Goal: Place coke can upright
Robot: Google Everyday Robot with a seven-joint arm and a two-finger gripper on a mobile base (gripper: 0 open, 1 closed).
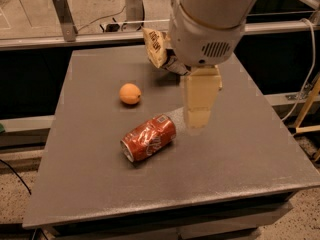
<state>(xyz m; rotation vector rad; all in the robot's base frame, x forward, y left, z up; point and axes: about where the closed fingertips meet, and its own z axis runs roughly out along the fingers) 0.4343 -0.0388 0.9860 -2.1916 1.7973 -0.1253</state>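
The red coke can [148, 138] lies on its side near the middle of the grey table [250, 154], its silver top facing front left. My gripper [196, 126] hangs from the big white arm [210, 24] and points down just right of the can's far end, well above the tabletop. It holds nothing that I can see.
A round orange fruit [130, 93] sits behind and left of the can. A chip bag [156, 47] lies at the table's back, mostly hidden by the arm. Metal rails and cables run behind the table. The table's front edge is close.
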